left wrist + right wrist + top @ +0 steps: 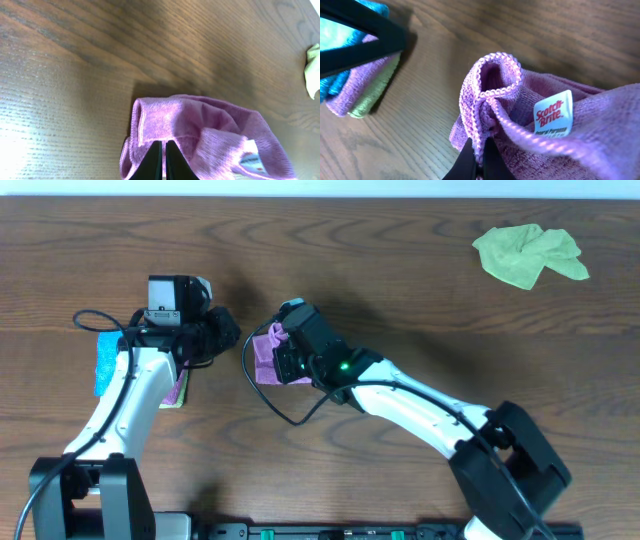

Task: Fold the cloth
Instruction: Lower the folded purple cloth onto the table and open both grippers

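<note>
cloth in grip of right hand

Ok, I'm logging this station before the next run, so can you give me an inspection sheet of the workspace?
Surface: dark wood-grain table, no spills seen.
Job's things: the cloth, purple, bunched mid-table, white tag showing, not yet folded.
Clutter: crumpled lime-green cloth at the far right; folded stack of blue, purple and green cloths under the left arm.
Grippers: right gripper shut on the cloth's hem; left gripper shut and empty, clear of the cloth.
Cables: black cable looped by the left arm; another cable below the right wrist.
Surroundings: black rail along the near edge.
</note>
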{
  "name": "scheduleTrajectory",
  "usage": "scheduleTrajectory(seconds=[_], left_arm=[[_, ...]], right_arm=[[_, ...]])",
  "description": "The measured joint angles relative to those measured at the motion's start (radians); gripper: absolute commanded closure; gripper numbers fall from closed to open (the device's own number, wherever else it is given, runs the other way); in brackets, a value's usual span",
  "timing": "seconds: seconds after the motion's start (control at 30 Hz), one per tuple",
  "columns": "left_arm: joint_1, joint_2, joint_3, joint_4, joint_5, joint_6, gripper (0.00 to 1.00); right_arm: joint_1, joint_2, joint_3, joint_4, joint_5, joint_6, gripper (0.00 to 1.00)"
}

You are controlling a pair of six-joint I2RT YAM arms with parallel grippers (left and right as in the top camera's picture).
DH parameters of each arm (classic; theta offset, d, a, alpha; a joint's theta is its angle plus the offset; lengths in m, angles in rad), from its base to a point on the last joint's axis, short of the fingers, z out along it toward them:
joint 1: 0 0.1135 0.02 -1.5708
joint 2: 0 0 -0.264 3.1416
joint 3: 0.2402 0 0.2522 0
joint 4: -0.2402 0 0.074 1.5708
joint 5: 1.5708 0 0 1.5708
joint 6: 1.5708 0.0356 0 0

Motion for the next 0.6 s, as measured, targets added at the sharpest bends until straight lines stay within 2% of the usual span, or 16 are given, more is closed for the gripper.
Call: scheduleTrajectory(seconds=[0.33, 0.6], left_arm=[[0.008, -0.021, 0.0, -0.026, 0.0, 0.025, 0.94], [0.066, -0.072, 0.0, -0.093, -0.024, 0.059, 0.94]], right_arm=[[0.019, 0.014, 0.001, 0.047, -0.002, 0.002, 0.98], [0.039, 0.035, 0.016, 0.071, -0.004, 0.011, 0.99]])
